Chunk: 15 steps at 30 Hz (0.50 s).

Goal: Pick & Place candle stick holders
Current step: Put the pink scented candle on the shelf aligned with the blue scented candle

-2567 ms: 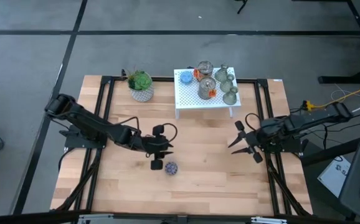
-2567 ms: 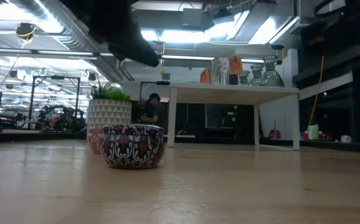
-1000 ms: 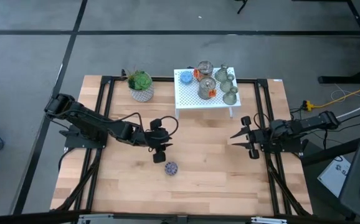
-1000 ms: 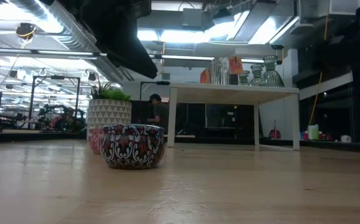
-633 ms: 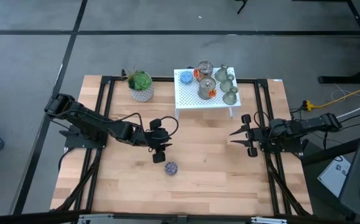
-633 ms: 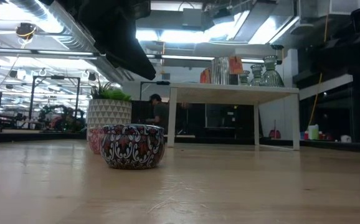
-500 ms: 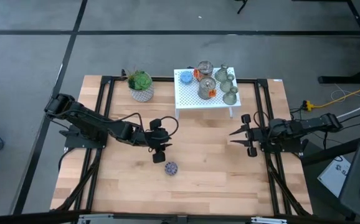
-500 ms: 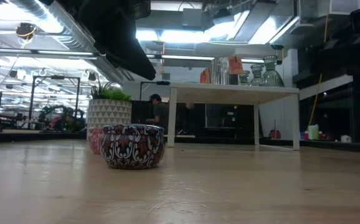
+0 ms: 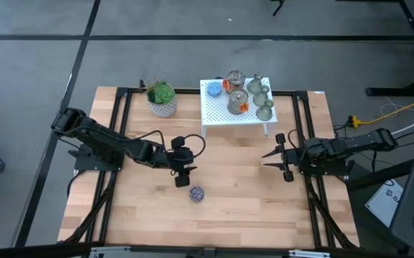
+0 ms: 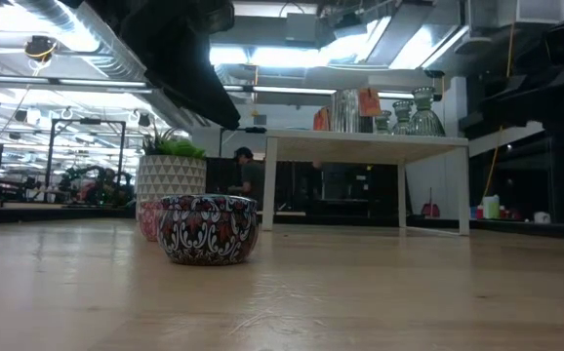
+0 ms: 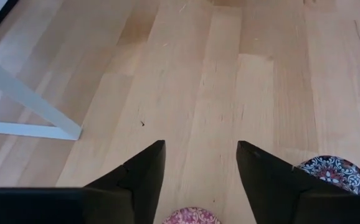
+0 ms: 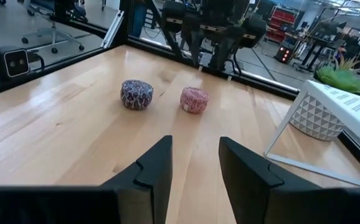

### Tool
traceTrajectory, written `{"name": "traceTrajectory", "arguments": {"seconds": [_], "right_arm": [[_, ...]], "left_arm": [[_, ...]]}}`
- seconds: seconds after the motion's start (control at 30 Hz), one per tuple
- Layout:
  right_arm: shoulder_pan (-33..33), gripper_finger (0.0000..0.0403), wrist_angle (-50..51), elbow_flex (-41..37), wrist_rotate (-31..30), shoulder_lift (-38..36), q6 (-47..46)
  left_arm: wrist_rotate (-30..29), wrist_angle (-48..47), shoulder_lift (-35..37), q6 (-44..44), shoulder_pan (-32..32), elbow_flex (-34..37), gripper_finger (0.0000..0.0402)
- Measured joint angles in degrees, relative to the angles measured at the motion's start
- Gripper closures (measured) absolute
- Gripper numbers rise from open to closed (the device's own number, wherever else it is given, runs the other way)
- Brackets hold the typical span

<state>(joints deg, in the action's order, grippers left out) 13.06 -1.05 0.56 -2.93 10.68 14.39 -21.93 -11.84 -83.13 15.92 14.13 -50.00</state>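
Note:
Three olive-grey candle stick holders stand by their round bases on the right part of a small white table at the far middle. They also show in the low view. My left gripper is open and empty. It hovers at the table's middle over a pink tin, with a purple patterned tin just nearer. My right gripper is open and empty. It stands right of the white table's near right leg and points toward the table's left.
On the white table also stand a blue disc and two jars. A potted plant stands at the far left. Both tins show in the right wrist view. Bare wood lies between the grippers and along the near edge.
My left gripper drew back from the purple tin toward the far edge earlier and has since kept still. My right gripper turned its fingers and has crept a little toward the far edge. Both stay open. The tins and holders have not moved.

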Motion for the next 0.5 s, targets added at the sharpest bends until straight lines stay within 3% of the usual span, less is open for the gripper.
{"name": "traceTrajectory", "arguments": {"seconds": [0.23, 0.5], "right_arm": [[0.0, 0.0268, -0.3, 0.0, -0.2, 0.2, -1.2], [0.0, 0.0268, -2.0, 0.1, -9.2, 0.1, -6.7]], "left_arm": [[-1.5, -1.1, 0.0, 1.5, 0.0, 0.0, 0.0167], [-2.6, -2.2, 0.0, 0.4, 0.0, 0.0, 0.0149]]}}
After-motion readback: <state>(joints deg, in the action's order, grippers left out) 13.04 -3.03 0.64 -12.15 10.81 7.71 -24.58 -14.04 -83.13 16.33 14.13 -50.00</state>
